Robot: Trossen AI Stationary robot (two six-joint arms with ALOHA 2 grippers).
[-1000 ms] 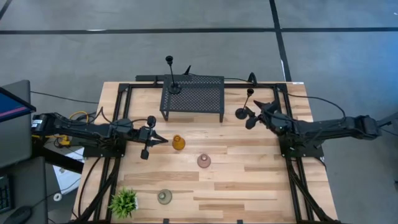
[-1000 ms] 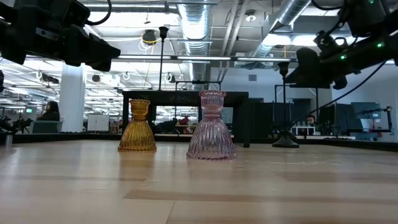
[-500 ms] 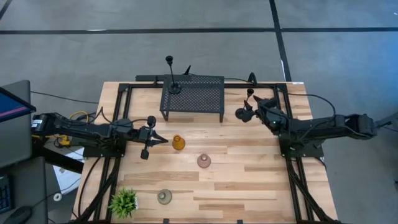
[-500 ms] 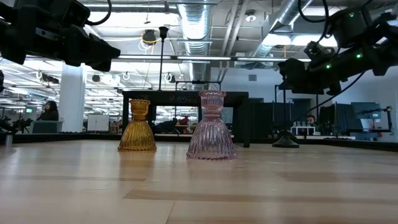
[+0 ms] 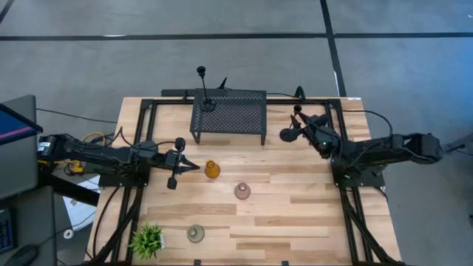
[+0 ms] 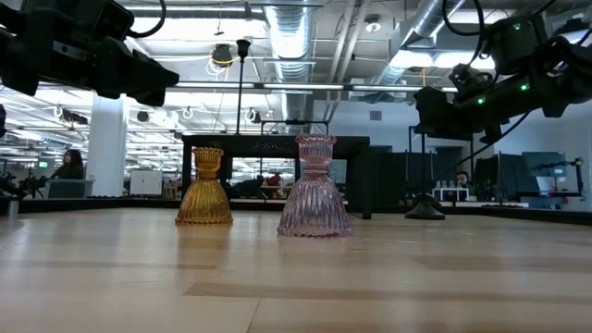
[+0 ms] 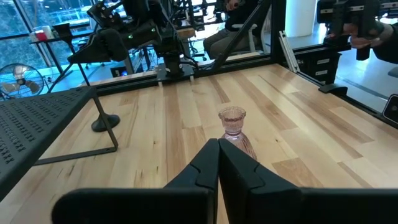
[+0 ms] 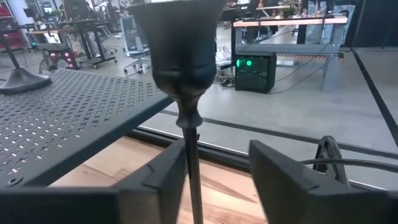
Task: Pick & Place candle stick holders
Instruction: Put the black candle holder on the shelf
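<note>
Right gripper (image 8: 214, 168), jaws open w/ black candle holder (image 8: 180, 56) stem between them, upper right of tabletop (image 5: 295, 199). Center stem, close gently just below the cup, lift straight. Left gripper (image 7: 219, 163) jaws closed, empty, mid-left.

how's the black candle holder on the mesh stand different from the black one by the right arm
The tall black candle holder on the mesh stand rests raised on the black mesh stand, with no arm near. The tall black candle holder on the table stands on the wooden table, its stem between the open right end effector fingers. Both are upright, thin black stems on round bases.
</note>
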